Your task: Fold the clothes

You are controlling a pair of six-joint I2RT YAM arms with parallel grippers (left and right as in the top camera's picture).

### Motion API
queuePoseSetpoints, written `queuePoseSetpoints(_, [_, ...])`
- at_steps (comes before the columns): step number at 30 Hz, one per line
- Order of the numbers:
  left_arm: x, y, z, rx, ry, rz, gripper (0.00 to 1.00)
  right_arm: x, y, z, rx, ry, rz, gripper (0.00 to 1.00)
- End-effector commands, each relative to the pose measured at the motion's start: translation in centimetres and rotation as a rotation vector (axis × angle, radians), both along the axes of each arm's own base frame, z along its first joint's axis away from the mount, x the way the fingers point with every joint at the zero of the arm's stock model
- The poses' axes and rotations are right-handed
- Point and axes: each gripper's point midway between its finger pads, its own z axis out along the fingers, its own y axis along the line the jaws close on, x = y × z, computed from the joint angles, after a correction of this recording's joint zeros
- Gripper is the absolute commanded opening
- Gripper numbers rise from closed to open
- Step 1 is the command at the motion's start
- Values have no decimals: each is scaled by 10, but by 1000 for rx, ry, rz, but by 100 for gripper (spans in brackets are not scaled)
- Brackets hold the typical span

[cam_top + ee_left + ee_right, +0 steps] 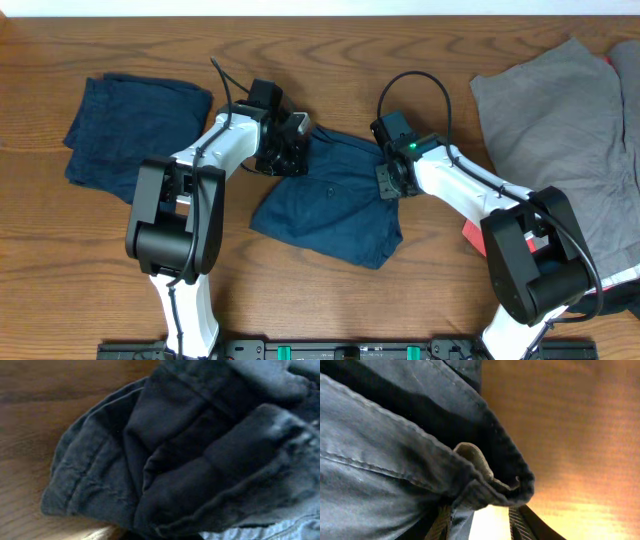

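Observation:
Crumpled navy shorts (330, 205) lie mid-table. My left gripper (291, 150) is at their upper left corner. Bunched navy cloth (165, 460) fills the left wrist view and hides the fingers; the gripper is shut on it. My right gripper (388, 182) sits on the shorts' right edge. In the right wrist view a folded hem (485, 477) is between its two open fingertips (480, 510), and bare table shows below the fold. Another navy garment (135, 125) lies folded at far left. Grey clothes (560, 110) are heaped at the right.
Red cloth peeks out beside the right arm (470, 235) and at the top right corner (625, 60). Wooden table (60, 250) shows around the garments. Both arm bases stand at the table's front edge.

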Motion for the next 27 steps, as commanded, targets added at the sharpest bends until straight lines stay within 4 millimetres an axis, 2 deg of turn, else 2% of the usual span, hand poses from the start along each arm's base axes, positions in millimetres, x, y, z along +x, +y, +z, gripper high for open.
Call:
queuePoseSetpoints(1, [5, 13, 7, 24, -22, 28, 6, 4, -20, 23, -21, -37, -76, 38])
queuePoseSetpoints(5, [36, 46, 49, 113, -171, 120, 6, 7, -41, 66, 15, -114, -135, 42])
queuePoseSetpoints(9, [69, 94, 103, 204, -343, 295, 6, 6, -60, 103, 44, -189, -186, 44])
queuePoseSetpoints(13, [97, 149, 164, 223, -547, 497, 6, 1, -65, 120, 59, -217, -195, 44])
queuePoseSetpoints(17, [115, 216, 213, 209, -704, 726, 6, -6, -60, 116, 81, -180, -186, 44])
queuePoseSetpoints(20, [112, 263, 218, 213, -708, 868, 6, -9, -60, 112, 77, -159, -185, 44])
queuePoseSetpoints(23, [101, 314, 208, 232, -662, 1031, 6, -10, -61, 112, 76, -155, -185, 44])
queuePoseSetpoints(26, [89, 357, 197, 234, -617, 1169, 6, -12, -61, 111, 72, -147, -185, 44])
queuePoseSetpoints(27, [85, 365, 191, 234, -595, 1196, 6, -13, -62, 111, 70, -144, -184, 44])
